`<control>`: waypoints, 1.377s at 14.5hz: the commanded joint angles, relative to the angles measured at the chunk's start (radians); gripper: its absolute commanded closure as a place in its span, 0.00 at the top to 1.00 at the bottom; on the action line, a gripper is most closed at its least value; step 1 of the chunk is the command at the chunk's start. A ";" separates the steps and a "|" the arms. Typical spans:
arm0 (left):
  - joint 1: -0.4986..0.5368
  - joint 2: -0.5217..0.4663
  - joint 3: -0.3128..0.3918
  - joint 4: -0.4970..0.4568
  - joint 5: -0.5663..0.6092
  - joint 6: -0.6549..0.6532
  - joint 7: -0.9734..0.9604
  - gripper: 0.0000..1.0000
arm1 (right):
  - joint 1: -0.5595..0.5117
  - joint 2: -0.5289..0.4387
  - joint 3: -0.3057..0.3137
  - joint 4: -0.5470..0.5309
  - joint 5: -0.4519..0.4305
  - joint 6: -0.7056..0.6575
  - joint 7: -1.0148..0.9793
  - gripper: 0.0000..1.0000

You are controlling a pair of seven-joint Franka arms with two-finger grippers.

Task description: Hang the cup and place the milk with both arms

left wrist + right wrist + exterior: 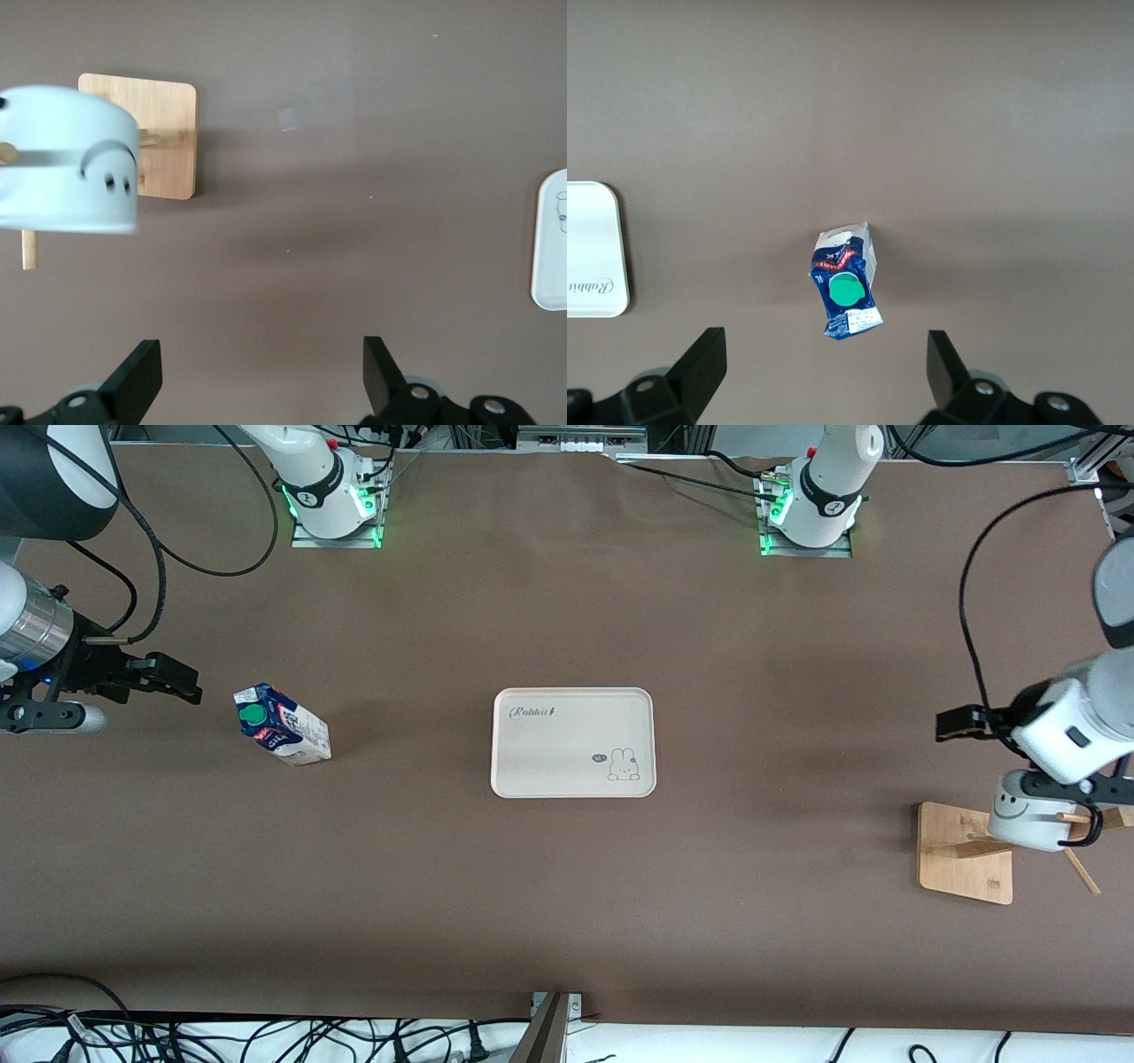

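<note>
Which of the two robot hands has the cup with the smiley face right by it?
The left gripper, open above the wooden rack where the cup hangs. The right gripper is open beside the milk instead.

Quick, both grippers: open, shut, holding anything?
Left gripper: open, empty, near the hung cup.
Right gripper: open, empty, over the table near the milk.
</note>
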 commanded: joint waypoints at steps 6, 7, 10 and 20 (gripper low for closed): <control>-0.051 -0.073 -0.002 -0.019 0.014 -0.049 0.017 1.00 | -0.086 -0.051 0.030 -0.058 -0.035 0.039 -0.029 1.00; -0.060 -0.114 0.006 -0.062 0.015 -0.044 0.026 1.00 | -0.149 -0.050 0.033 -0.058 -0.028 0.047 -0.037 1.00; -0.133 -0.304 0.131 -0.340 -0.023 0.147 0.023 1.00 | -0.156 -0.050 0.030 -0.057 -0.029 0.025 -0.037 1.00; -0.159 -0.438 0.202 -0.512 -0.091 0.300 -0.173 1.00 | -0.142 -0.025 0.019 0.018 -0.038 -0.052 0.003 1.00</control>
